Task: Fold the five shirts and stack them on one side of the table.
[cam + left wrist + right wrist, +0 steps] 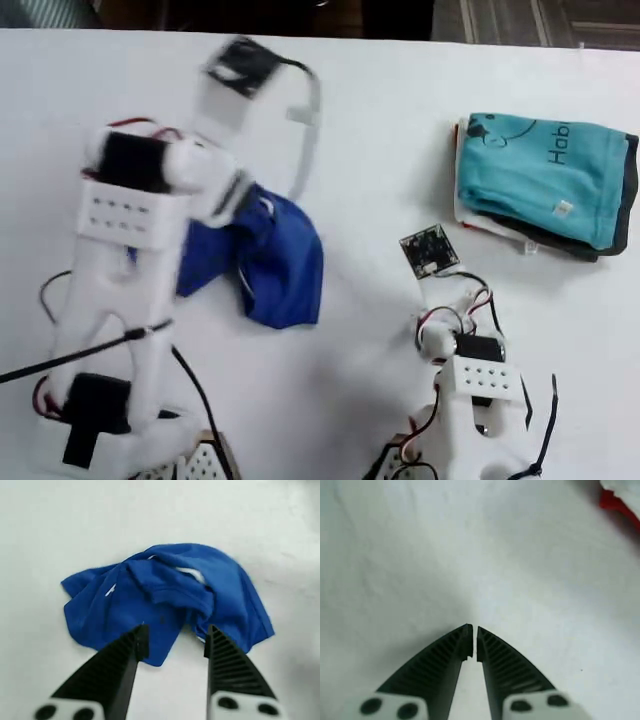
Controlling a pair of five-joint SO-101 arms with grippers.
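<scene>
Blue shirt [165, 595] crumpled, unfolded, on white table [60, 525].

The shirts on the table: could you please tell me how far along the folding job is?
Done: a teal shirt lies folded atop a darker shirt, stacked at one side; how many lie beneath is unclear. In hand: the left end effector hovers open over the crumpled blue shirt, not gripping; the right end effector is shut over the table. Left: fold the blue shirt and stack it.
</scene>
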